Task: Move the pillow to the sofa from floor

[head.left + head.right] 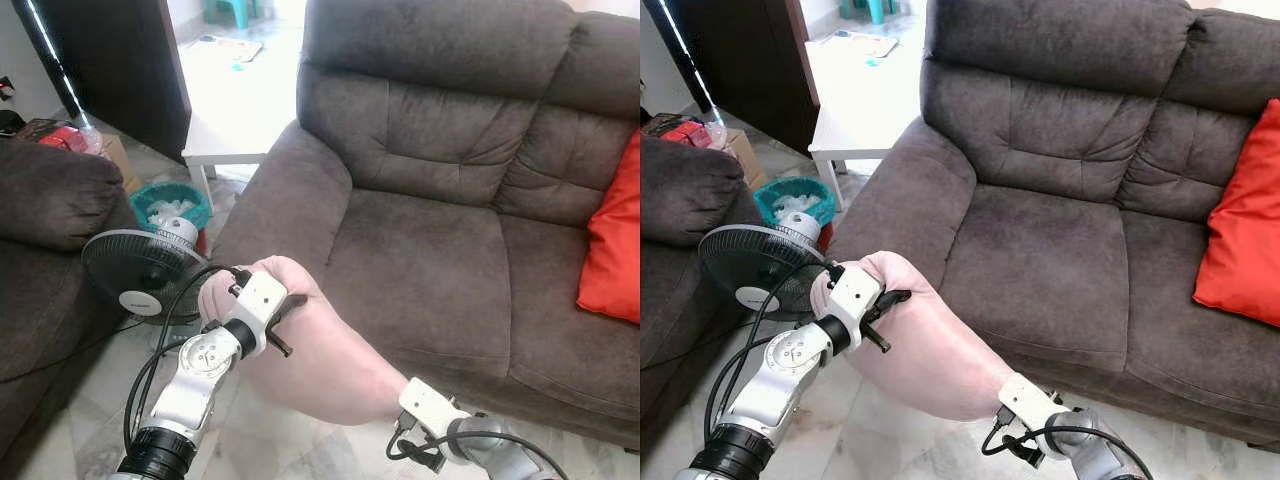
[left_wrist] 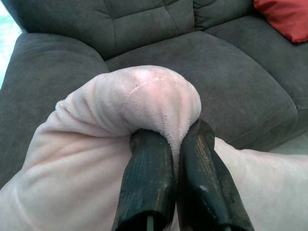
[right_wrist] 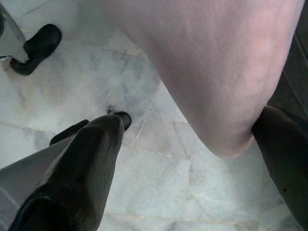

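Left end effector (image 2: 175, 139): we note both black fingers (image 2: 149, 178) pressed together on a pinched fold of the pale pink pillow (image 1: 320, 350), the plush fabric bulging over the fingertips. In the head views this end effector grips the pillow's upper corner, just in front of the sofa's (image 1: 430, 260) near arm.

Right end effector (image 3: 192, 139): fingers spread wide, one on each side of the pillow's lower corner. One finger (image 3: 284, 149) appears to touch the pillow's edge; the other (image 3: 91, 154) stands apart from it, over the marble floor (image 3: 159, 187). We see no grip here.

Pillow: held clear of the floor, slanting from the left end effector down toward the right one, in front of the sofa's front edge and not on the seat cushion. We cannot tell whether it touches the sofa front.

Sofa: dark brown, seat cushion bare beyond the pillow. A red cushion (image 1: 612, 240) leans at the far end of the sofa from the pillow.

Beside the sofa's near arm: a standing fan (image 1: 140, 270) on the floor, a teal basket (image 1: 170, 205) behind it, a white low surface (image 1: 855, 135) further back. A second dark sofa (image 1: 50, 230) sits across the fan from the main sofa.
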Controlling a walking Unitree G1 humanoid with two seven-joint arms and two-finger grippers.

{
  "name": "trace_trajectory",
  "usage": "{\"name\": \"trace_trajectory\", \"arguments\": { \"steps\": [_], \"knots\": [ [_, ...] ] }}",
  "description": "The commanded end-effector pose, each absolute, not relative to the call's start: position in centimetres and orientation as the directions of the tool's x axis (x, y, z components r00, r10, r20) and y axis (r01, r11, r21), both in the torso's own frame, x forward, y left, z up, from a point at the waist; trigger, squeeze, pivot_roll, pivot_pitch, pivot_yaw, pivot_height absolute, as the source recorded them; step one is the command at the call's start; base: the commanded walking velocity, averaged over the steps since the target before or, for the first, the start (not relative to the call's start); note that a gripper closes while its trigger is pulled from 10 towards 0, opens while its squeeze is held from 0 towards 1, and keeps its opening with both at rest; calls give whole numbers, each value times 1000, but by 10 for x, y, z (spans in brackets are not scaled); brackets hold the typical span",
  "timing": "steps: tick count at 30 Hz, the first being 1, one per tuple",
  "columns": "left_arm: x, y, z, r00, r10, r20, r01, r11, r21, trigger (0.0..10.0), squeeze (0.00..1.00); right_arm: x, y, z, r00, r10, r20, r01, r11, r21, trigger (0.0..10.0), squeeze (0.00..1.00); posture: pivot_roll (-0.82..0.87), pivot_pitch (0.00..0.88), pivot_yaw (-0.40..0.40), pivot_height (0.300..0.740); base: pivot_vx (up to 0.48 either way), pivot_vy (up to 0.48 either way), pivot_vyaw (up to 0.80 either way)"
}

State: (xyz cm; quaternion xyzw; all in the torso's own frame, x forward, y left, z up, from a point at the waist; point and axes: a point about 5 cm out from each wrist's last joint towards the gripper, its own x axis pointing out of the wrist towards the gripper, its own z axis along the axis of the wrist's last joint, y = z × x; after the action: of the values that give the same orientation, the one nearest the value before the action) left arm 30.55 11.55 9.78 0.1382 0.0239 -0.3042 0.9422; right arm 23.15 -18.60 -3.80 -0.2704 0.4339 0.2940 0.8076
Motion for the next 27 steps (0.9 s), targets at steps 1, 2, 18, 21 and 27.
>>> {"name": "trace_trajectory", "arguments": {
  "steps": [1, 2, 18, 21, 27],
  "knots": [
    [311, 109, 115, 811, -584, -45, 571, 772, 280, 10000, 0, 232, -187, -41, 469, 222, -855, -684, 703, -193, 10000, 898, 91, 63, -55, 740, 0, 0, 0],
    [311, 108, 115, 810, -584, -45, 572, 771, 279, 10000, 0, 233, -188, -42, 484, 204, -851, -668, 714, -209, 10000, 0, 91, 63, -55, 740, 0, 0, 0],
    [313, 107, 118, 809, -586, -35, 571, 772, 279, 10000, 0, 236, -182, -49, 517, 192, -834, -614, 762, -206, 10000, 0, 99, 59, -54, 740, 0, 0, 0],
    [313, 106, 119, 809, -587, -33, 571, 772, 279, 10000, 0, 236, -179, -50, 523, 205, -827, -612, 766, -197, 10000, 0, 102, 57, -55, 740, 0, 0, 0],
    [314, 103, 121, 805, -593, -24, 576, 770, 276, 10000, 0, 240, -173, -48, 560, 232, -796, -592, 784, -188, 10000, 0, 102, 51, -54, 740, 0, 0, 0]
  ]
}}
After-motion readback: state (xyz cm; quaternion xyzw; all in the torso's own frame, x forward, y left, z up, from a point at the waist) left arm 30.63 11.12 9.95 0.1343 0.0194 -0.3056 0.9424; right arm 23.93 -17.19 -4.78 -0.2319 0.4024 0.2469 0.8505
